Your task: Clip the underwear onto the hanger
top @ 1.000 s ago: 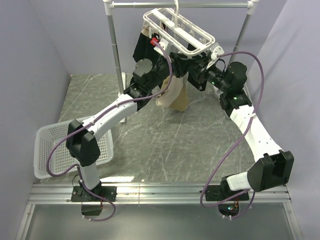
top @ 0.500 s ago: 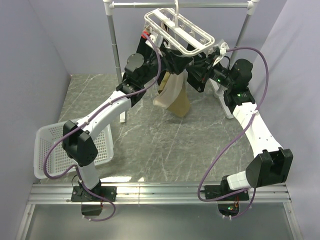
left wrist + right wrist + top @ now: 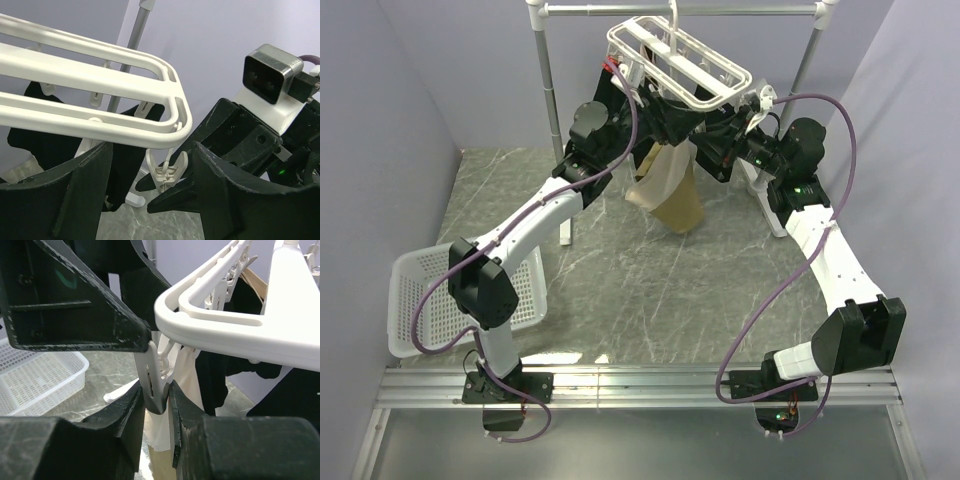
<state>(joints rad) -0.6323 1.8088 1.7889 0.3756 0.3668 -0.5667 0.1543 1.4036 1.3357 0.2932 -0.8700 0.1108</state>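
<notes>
The white hanger (image 3: 725,68) hangs from the rack's top bar, also in the left wrist view (image 3: 100,80) and the right wrist view (image 3: 225,325). The tan underwear (image 3: 670,195) dangles under its near edge; its top is hidden behind both grippers. My right gripper (image 3: 157,395) (image 3: 705,140) is shut on a small white clip (image 3: 152,375) under the frame corner, with the pale fabric (image 3: 186,371) hanging just behind. My left gripper (image 3: 150,170) (image 3: 655,115) stands open on the opposite side of that clip (image 3: 170,172), touching nothing.
Black garments (image 3: 30,130) (image 3: 215,370) hang from other clips on the frame. The grey-white pole rack (image 3: 548,90) stands behind. A white mesh basket (image 3: 420,300) (image 3: 35,375) sits at the table's left edge. Both wrists crowd under the frame.
My left gripper has opened. The underwear stays hanging under the frame, shifted slightly right. The right gripper keeps its hold on the clip.
</notes>
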